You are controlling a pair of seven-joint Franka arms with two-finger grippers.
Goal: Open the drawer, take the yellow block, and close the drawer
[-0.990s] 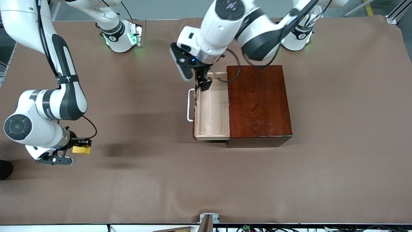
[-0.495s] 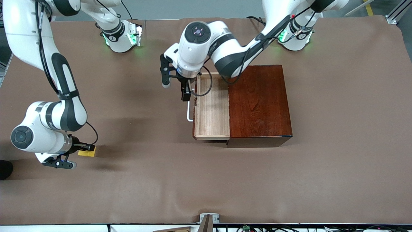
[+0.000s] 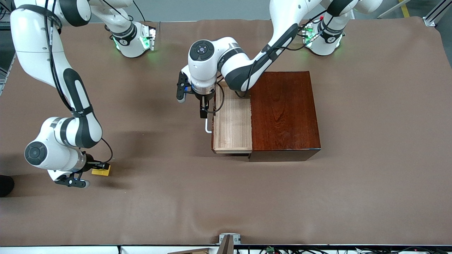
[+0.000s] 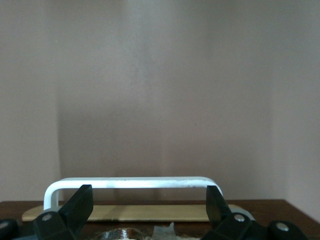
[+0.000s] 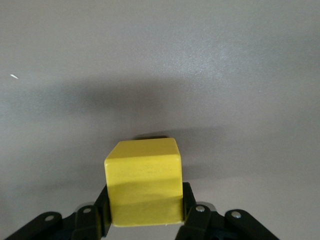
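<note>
The pale-wood drawer (image 3: 233,123) stands pulled out of the dark reddish-brown box (image 3: 284,113), its tray bare inside. Its white handle (image 3: 207,127) also shows in the left wrist view (image 4: 130,183). My left gripper (image 3: 203,110) is open over the handle, fingers (image 4: 75,207) spread wide along it, not touching it. My right gripper (image 3: 99,168) is shut on the yellow block (image 3: 101,171), low at the table near the right arm's end. In the right wrist view the block (image 5: 144,181) sits between the two fingers (image 5: 95,212).
The brown table cover (image 3: 226,197) stretches wide around the box. The arm bases stand at the table's far edge. A small metal bracket (image 3: 229,240) sits at the nearest table edge.
My left gripper left its place high above the drawer and came down over the handle. My right gripper carried the yellow block lower, toward the table, and slightly toward the box.
</note>
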